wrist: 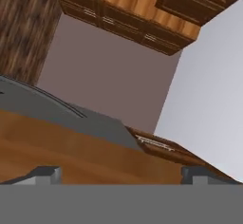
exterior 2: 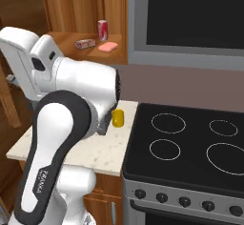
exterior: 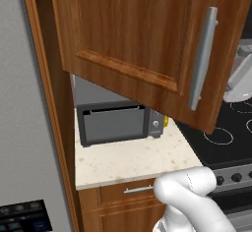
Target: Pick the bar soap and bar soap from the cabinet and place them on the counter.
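kitchen wood fills my hand's sight, my gripper (wrist: pixel 118 175) spread wide, empty. above the beige counter (exterior 2: pixel 107 155) the cabinet (exterior: pixel 142 39) door hangs open; the pink bar soap (exterior 2: pixel 108 46) lies on its shelf, beside a red can (exterior 2: pixel 102 30).

White arm (exterior 2: pixel 71 90), dark joints (FRANKA lettering)

I can read only one text: the word "FRANKA", which runs in small white letters along a dark patch on the lower link of the arm (exterior 2: pixel 45 181) in the right base view. The red can (exterior 2: pixel 102 30) on the shelf of the cabinet (exterior 2: pixel 71 2) has a pale label, but it is too small for me to read, and the marks on the dark panel (exterior: pixel 22 218) at the bottom left of the left base view are too blurred.
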